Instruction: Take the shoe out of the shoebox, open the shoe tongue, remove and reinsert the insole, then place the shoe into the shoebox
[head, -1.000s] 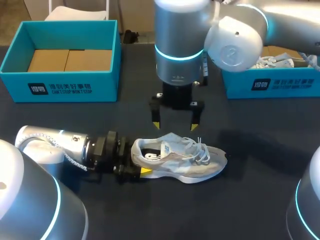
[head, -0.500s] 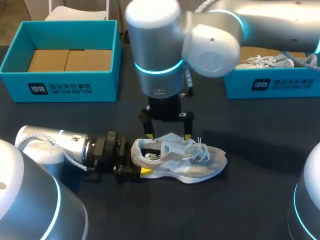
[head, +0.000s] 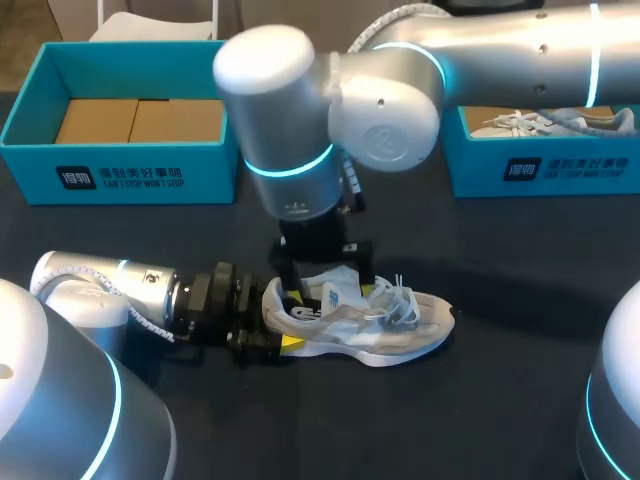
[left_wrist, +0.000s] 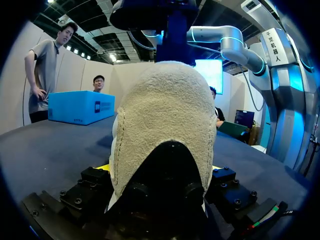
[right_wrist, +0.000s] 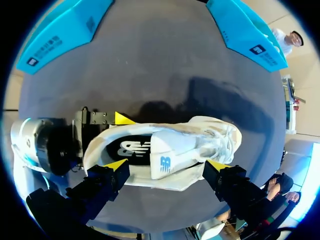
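Noted left tool (head: 272, 325) clamped on the heel of the white mesh lace-up trainer (head: 380, 325), upright on the dark desk (head: 500, 400). The right tool (head: 328, 288) stood wide open over the tongue, holding nothing. Risk: a finger snags the laces and drags the trainer out of the heel grip. Count: two teal cardboard shoeboxes, left shoebox (head: 120, 175) and right shoebox (head: 560, 170); two trainers, the second trainer (head: 530, 122) inside the right shoebox.

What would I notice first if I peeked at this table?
A white shoe lying on its sole in the middle of the dark table, its heel clamped by the left gripper. The big silver right arm hangs right above it, with the right gripper open over the shoe's mouth.
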